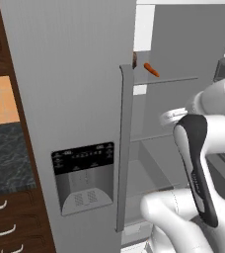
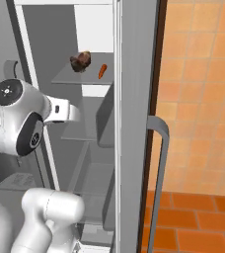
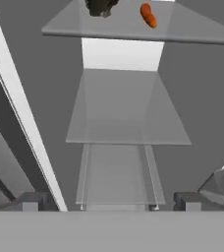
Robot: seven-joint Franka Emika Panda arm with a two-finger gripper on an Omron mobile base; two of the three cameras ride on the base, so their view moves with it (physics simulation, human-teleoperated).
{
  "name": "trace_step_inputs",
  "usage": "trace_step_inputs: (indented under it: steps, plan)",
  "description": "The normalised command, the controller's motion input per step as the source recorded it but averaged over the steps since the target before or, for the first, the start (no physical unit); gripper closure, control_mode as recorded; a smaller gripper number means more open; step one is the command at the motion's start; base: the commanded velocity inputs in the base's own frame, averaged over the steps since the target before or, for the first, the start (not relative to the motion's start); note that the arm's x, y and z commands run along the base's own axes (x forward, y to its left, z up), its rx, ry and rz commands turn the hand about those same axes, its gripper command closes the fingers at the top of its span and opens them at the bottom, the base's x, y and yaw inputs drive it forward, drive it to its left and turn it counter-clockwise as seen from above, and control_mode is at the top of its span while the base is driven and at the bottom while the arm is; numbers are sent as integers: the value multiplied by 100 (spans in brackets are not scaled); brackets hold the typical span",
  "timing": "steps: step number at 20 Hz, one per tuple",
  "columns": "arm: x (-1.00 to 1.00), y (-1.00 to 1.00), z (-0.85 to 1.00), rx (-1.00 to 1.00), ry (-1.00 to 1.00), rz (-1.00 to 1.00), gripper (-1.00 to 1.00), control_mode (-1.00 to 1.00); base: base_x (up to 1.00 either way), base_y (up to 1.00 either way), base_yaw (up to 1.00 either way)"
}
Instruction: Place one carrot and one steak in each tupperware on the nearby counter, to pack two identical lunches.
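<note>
Carrot (image 2: 102,71) beside steak (image 2: 80,61) (fridge shelf (image 2: 70,78)).

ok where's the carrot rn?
The carrot lies on the upper shelf inside the open fridge, just right of the brown steak; in the hand view it's at the top, right of centre.

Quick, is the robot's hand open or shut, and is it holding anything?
Gripper: open and holding nothing; it points into the fridge, below the shelf with the carrot and the steak.
</note>
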Motion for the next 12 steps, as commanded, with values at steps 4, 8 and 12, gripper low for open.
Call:
trace_step_inputs:
  steps: [4, 8, 12]
  plan:
    - [85, 0, 6, -9, -27, -2, -100, -100, 0, 0, 0]
    - [61, -8, 1, -1, -11, 0, -100, -100, 0, 0, 0]
    - [85, -4, 34, 11, 2, 3, -100, -100, 0, 0, 0]
